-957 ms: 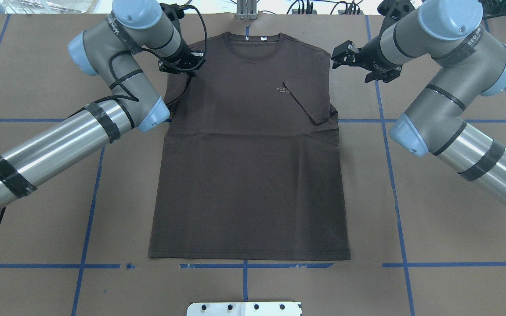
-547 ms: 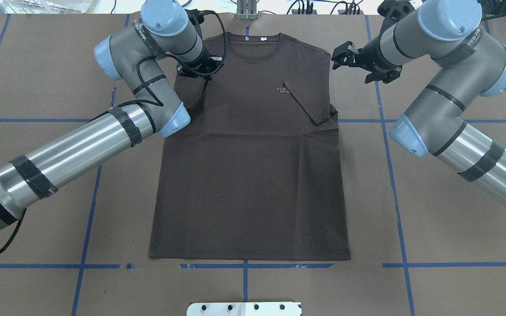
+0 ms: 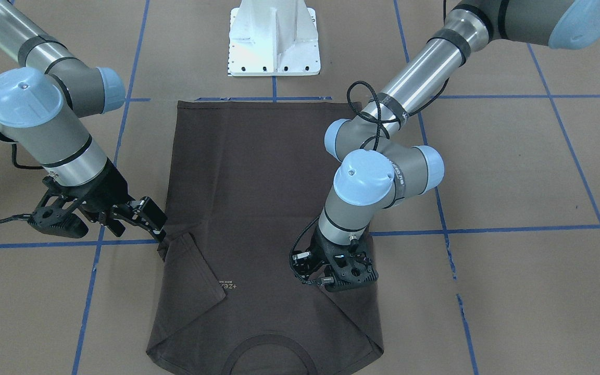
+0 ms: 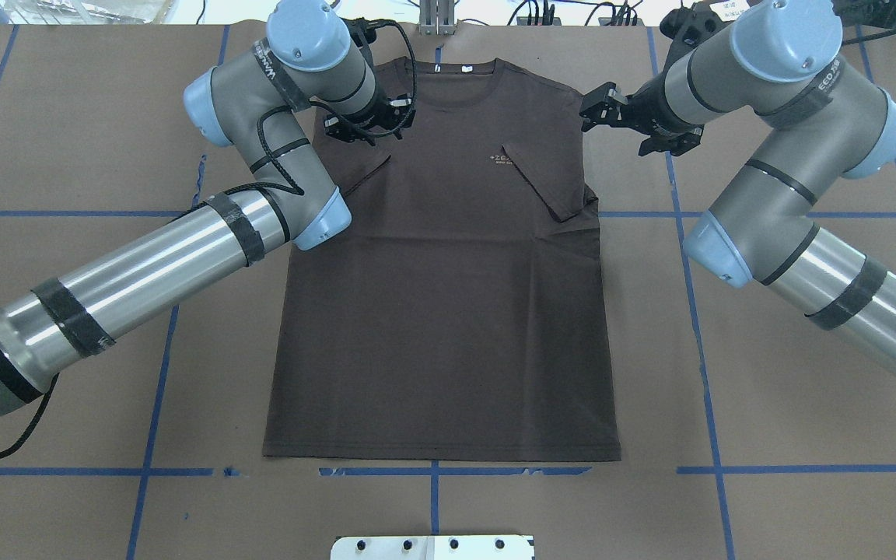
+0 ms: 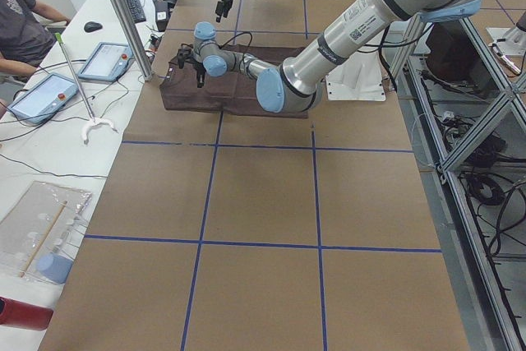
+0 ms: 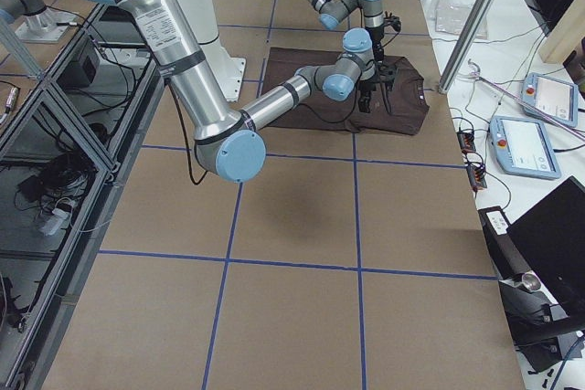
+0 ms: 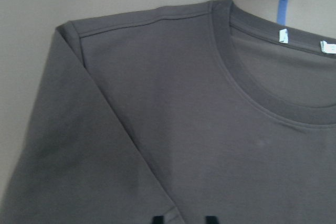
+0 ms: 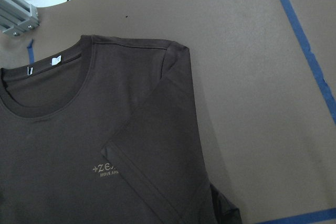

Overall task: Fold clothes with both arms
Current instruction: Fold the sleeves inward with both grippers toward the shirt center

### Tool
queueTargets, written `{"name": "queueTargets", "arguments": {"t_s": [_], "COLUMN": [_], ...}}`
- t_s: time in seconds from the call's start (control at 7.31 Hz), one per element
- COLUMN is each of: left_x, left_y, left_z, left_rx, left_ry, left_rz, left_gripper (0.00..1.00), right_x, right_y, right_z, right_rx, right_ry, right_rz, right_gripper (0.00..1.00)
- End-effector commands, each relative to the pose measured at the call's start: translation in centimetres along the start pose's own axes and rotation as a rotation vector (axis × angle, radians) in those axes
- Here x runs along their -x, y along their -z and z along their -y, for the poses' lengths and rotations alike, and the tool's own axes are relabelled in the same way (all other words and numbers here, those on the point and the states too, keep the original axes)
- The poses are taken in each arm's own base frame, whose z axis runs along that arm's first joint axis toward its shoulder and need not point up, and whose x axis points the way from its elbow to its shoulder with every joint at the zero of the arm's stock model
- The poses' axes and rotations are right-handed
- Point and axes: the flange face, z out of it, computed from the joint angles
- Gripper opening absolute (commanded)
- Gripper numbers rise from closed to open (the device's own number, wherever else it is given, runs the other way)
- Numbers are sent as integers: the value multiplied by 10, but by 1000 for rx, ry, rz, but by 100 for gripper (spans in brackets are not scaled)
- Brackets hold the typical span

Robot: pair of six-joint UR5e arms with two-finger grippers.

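Brown table (image 3: 513, 172), front view: T-shirt (image 3: 258, 172) lies flat, and the left gripper (image 3: 327, 278) hangs over its folded sleeve. Overhead: right gripper (image 4: 598, 107) is spread open beside the shirt's shoulder, holding nothing. Left wrist view: fingertips (image 7: 210, 220) are apart, empty.

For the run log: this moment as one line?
T-shirt flat, both sleeves folded in | left gripper open over shoulder | right gripper open beside other shoulder
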Motion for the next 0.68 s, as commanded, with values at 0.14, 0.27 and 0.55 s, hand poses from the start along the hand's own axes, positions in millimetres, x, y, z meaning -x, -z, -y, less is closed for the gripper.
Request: {"name": "queueTargets", "arguments": {"t_s": [0.14, 0.27, 0.55], "left_x": [60, 83, 112], "left_y": [89, 113, 139], "left_z": [-83, -97, -118], "left_rx": [34, 38, 57], "left_ry": [-13, -28, -35], "left_rz": [-179, -205, -228], "left_gripper": [64, 64, 63], "right_x": [-29, -40, -24], "right_y": [26, 38, 53], "right_z": [-135, -187, -280], "right_rx": [69, 75, 68], "right_ry": [-129, -147, -248], "right_rz": [9, -36, -138], "right_gripper": [99, 99, 98]}}
